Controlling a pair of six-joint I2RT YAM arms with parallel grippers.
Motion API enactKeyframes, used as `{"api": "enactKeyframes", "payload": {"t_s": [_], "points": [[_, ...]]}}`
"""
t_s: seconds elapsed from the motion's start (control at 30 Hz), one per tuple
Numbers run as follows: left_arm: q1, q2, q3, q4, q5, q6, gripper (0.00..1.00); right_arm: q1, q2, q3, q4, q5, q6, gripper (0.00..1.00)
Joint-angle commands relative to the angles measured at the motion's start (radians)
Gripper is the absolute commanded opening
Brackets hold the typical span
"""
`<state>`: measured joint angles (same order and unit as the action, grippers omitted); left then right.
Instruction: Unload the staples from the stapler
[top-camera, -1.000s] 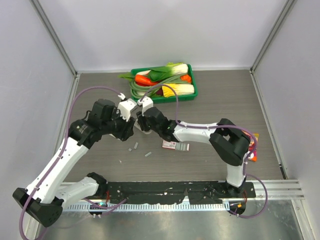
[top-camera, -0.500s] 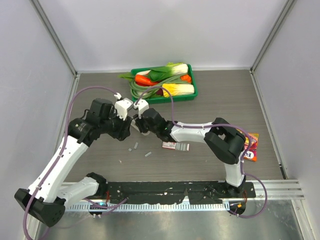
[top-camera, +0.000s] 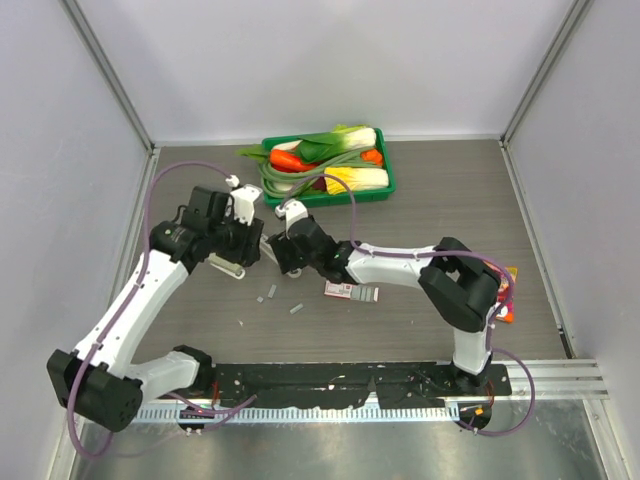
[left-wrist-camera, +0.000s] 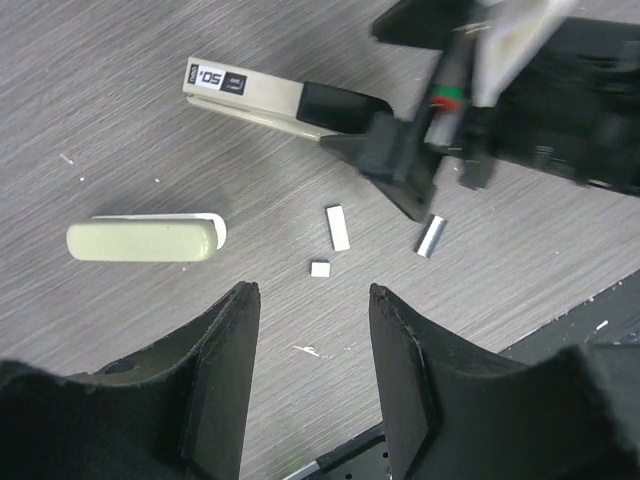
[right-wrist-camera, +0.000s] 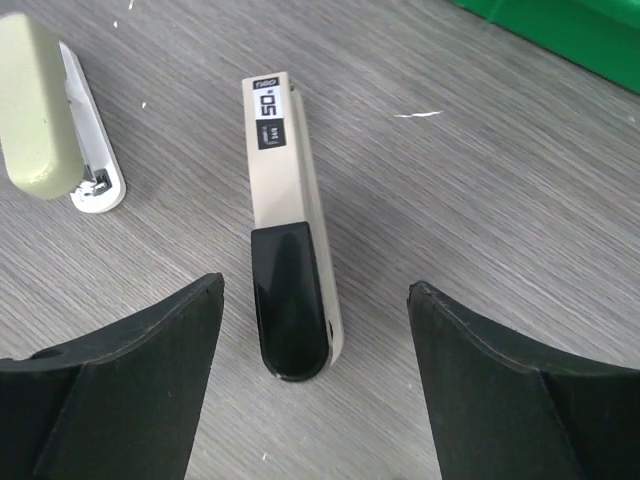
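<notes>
The stapler (right-wrist-camera: 283, 180), cream with a black end (right-wrist-camera: 290, 310), lies flat on the table. It also shows in the left wrist view (left-wrist-camera: 262, 96). My right gripper (right-wrist-camera: 315, 290) is open and hangs over its black end, one finger on each side, without touching it. In the top view it (top-camera: 283, 250) covers the stapler. Three small grey staple strips lie loose on the table: one (left-wrist-camera: 338, 227), a short one (left-wrist-camera: 321, 268) and another (left-wrist-camera: 431, 235). They show in the top view as well (top-camera: 271, 292). My left gripper (left-wrist-camera: 310, 292) is open and empty, above the table near the staples.
A plain beige stapler (left-wrist-camera: 145, 241) lies left of the task stapler (right-wrist-camera: 40, 105). A red-and-white flat box (top-camera: 350, 291) lies right of the staples. A green tray (top-camera: 385, 190) of vegetables stands at the back. An orange packet (top-camera: 507, 300) lies far right.
My left gripper has drawn back to the left, away from the right gripper. The right gripper has stayed at about the same place over the stapler.
</notes>
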<state>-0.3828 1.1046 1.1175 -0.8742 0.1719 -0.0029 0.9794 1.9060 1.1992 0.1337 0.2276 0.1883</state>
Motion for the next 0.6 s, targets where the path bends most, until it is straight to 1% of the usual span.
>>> {"api": "enactKeyframes", "payload": {"t_s": [0.0, 0.07, 0.1, 0.17, 0.2, 0.27, 0.3, 0.33, 0.37, 0.4, 0.43, 0.5, 0.57], "points": [[0.047, 0.052, -0.012, 0.072, -0.032, -0.035, 0.52, -0.002, -0.134, 0.057, -0.133, 0.117, 0.150, 0.80], [0.076, 0.077, -0.008, 0.089, -0.026, -0.046, 0.52, 0.007, -0.137, 0.130, -0.253, 0.150, 0.212, 0.80], [0.108, 0.084, -0.005, 0.092, -0.023, -0.048, 0.52, 0.013, -0.137, 0.155, -0.358, 0.173, 0.283, 0.80], [0.148, 0.112, 0.004, 0.109, -0.026, -0.048, 0.52, 0.041, -0.139, 0.206, -0.431, 0.194, 0.365, 0.80], [0.160, 0.124, 0.007, 0.112, -0.028, -0.045, 0.52, 0.059, -0.137, 0.215, -0.457, 0.205, 0.452, 0.78], [0.191, 0.162, 0.025, 0.107, -0.026, -0.042, 0.52, 0.106, -0.108, 0.267, -0.532, 0.236, 0.520, 0.75], [0.199, 0.172, 0.031, 0.101, -0.023, -0.042, 0.52, 0.122, -0.084, 0.296, -0.604, 0.249, 0.587, 0.74], [0.203, 0.178, 0.037, 0.089, -0.020, -0.040, 0.52, 0.154, -0.032, 0.369, -0.647, 0.265, 0.618, 0.72], [0.206, 0.173, 0.035, 0.090, -0.022, -0.032, 0.52, 0.168, 0.003, 0.408, -0.689, 0.297, 0.649, 0.72], [0.208, 0.166, 0.030, 0.099, -0.025, -0.029, 0.52, 0.183, 0.033, 0.449, -0.777, 0.314, 0.696, 0.72], [0.208, 0.153, 0.016, 0.109, -0.026, -0.026, 0.52, 0.197, 0.098, 0.532, -0.820, 0.337, 0.724, 0.71], [0.208, 0.123, 0.007, 0.122, -0.041, -0.013, 0.53, 0.232, 0.148, 0.595, -0.914, 0.395, 0.770, 0.71], [0.213, 0.113, 0.005, 0.116, -0.040, -0.005, 0.53, 0.258, 0.191, 0.634, -0.927, 0.414, 0.815, 0.70]]}}
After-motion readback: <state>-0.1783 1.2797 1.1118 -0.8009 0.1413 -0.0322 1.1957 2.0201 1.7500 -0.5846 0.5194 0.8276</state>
